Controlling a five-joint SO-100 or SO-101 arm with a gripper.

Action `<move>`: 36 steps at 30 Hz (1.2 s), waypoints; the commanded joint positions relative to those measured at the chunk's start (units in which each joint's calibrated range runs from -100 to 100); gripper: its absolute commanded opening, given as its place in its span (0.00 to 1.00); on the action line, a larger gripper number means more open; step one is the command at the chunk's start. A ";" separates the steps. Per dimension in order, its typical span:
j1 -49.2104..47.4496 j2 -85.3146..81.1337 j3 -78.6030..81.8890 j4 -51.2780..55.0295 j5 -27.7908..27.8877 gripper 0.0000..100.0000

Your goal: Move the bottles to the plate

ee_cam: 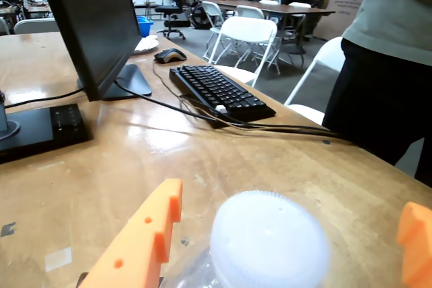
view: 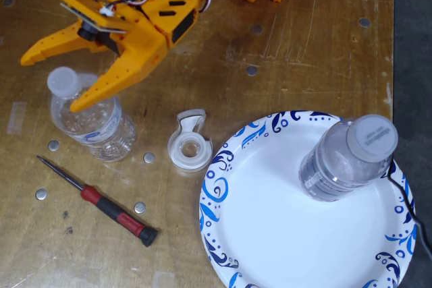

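Observation:
One clear bottle [view: 94,125] with a white cap stands upright on the wooden table at the left of the fixed view. My orange gripper [view: 48,82] is open, its two fingers on either side of the bottle's top without closing on it. The wrist view shows that same white cap [ee_cam: 270,242] close up between the orange fingers [ee_cam: 145,241] of the gripper [ee_cam: 291,207]. A second clear bottle [view: 347,160] stands upright on the right part of the white plate [view: 263,234] with the blue swirl rim.
A white tape dispenser [view: 189,143] lies between the left bottle and the plate. A red-handled screwdriver [view: 101,202] and small metal discs lie at the lower left. The wrist view shows a monitor [ee_cam: 91,21], keyboard [ee_cam: 219,91], cables and a standing person [ee_cam: 388,65].

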 commanded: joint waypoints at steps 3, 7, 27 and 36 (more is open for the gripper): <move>-0.16 0.69 -4.07 -1.01 -0.20 0.33; -0.37 1.11 -3.89 -1.01 -0.20 0.33; 2.00 1.20 -3.08 -1.01 -0.25 0.04; 1.57 0.61 -4.16 -0.57 -0.20 0.04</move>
